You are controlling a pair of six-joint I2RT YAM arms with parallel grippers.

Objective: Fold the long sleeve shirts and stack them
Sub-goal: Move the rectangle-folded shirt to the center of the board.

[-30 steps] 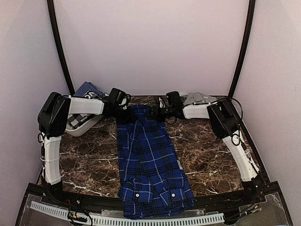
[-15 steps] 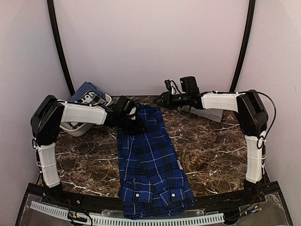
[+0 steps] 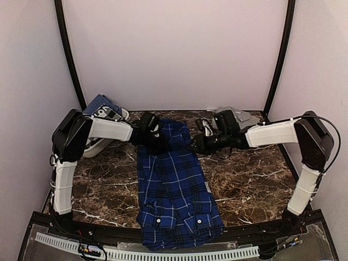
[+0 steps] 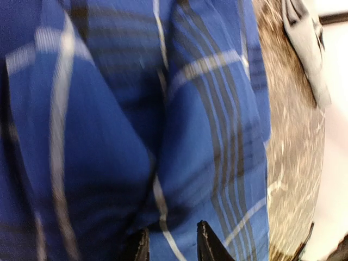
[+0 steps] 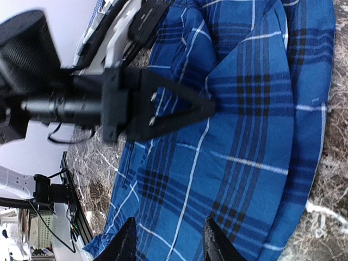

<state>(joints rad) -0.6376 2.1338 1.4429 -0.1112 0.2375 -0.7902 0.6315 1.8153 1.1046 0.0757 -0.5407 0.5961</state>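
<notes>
One of the long sleeve shirts, the blue and black plaid one (image 3: 174, 185), lies as a long folded strip down the middle of the marble table (image 3: 250, 185), its white-buttoned cuffs at the near end. The plain grey shirt (image 3: 239, 116) lies folded at the back right. My left gripper (image 3: 158, 143) sits low on the plaid shirt's upper left part, jaws a little apart over the cloth (image 4: 173, 247). My right gripper (image 3: 194, 144) hovers at the upper right edge, open, with plaid cloth (image 5: 244, 119) beneath it (image 5: 171, 242). The left gripper (image 5: 209, 109) also shows in the right wrist view.
A white basket (image 3: 97, 145) with blue and white checked cloth (image 3: 100, 104) stands at the back left, behind my left arm. Black frame poles (image 3: 68, 51) rise at both back corners, and a white ribbed strip (image 3: 179, 254) runs along the near edge.
The right arm lifted off and swung back to the right, and now hovers at the shirt's upper right edge. The left gripper shifted slightly right onto the upper cloth.
</notes>
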